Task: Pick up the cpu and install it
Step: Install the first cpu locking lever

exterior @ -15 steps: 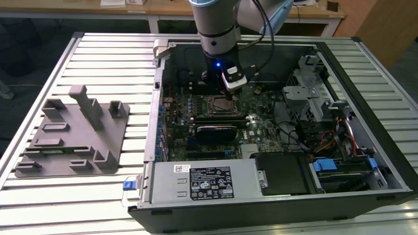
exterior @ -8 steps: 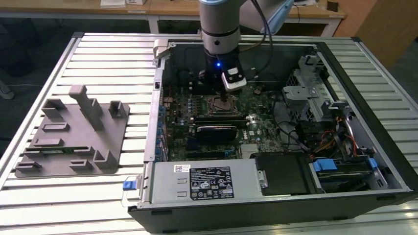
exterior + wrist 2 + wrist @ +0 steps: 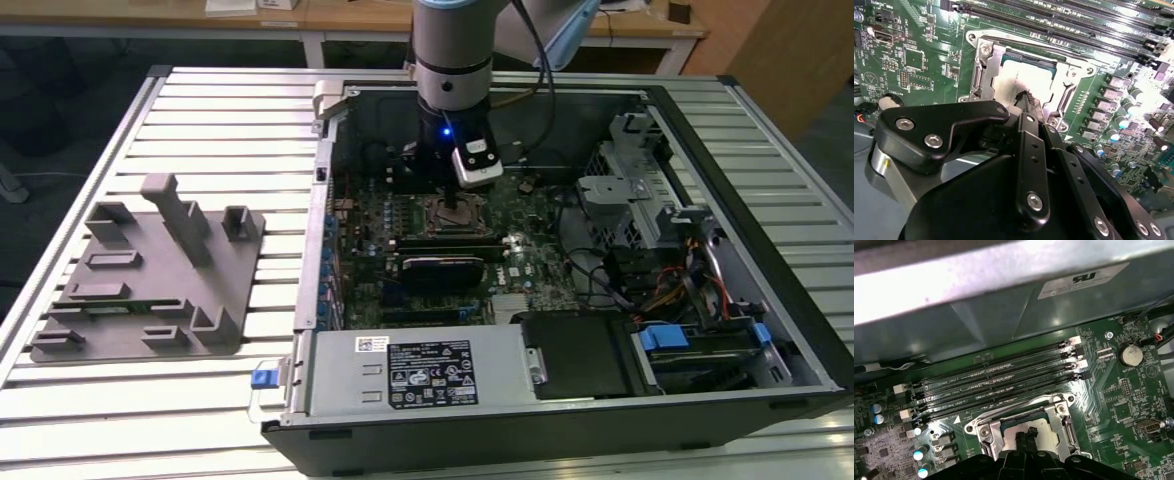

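Note:
The cpu [image 3: 1021, 75] is a flat silver square lying inside the metal-framed socket [image 3: 985, 70] on the green motherboard. Its pale top [image 3: 1046, 432] also peeks out beside the fingers in the first wrist view. My gripper [image 3: 1025, 99] hangs straight down over the socket [image 3: 454, 212] inside the open computer case. Its black fingertips [image 3: 1024, 436] are drawn together over the middle of the cpu, at or just above its top. Nothing sits between them. The gripper's body hides the near part of the socket in both wrist views.
Long black memory slots [image 3: 999, 385] run beside the socket. The case wall [image 3: 979, 315] rises just past them. A power supply [image 3: 414, 372], a drive cage [image 3: 641, 200] and cables [image 3: 667, 290] crowd the case. A grey fixture [image 3: 147, 270] lies on the slatted table at the exterior view's left.

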Controlling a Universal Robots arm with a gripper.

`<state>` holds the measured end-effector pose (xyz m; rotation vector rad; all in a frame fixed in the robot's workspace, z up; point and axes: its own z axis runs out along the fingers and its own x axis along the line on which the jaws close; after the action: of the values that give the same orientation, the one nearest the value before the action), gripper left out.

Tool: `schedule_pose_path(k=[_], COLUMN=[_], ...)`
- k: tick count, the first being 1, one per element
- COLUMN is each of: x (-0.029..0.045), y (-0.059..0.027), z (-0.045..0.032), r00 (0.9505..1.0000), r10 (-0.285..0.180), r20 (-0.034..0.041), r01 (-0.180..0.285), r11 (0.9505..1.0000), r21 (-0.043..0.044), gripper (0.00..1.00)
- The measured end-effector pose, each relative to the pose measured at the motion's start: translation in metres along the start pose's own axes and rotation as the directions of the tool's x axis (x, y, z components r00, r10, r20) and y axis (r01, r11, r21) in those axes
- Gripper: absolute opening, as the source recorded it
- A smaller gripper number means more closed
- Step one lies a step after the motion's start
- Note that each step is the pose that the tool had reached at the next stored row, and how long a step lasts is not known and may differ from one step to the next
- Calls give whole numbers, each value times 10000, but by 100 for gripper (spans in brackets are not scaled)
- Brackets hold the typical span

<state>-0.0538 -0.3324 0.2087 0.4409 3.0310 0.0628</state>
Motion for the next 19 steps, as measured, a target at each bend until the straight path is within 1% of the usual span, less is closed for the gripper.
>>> schedule_pose_path(k=[2, 4, 14, 17, 19], x=[-1, -3, -17, -22, -26], y=[0, 2, 13, 15, 16], z=[-4, -28, -241, -252, -253], r00=[10000, 10000, 10000, 10000, 10000], r10=[-2, -4, -2, -3, -7], r20=[4, 7, 7, 10, 20], r01=[2, 4, 2, 3, 6], r11=[10000, 10000, 10000, 10000, 10000], r21=[15, 25, 25, 30, 72], gripper=[11, 11, 11, 11, 11])
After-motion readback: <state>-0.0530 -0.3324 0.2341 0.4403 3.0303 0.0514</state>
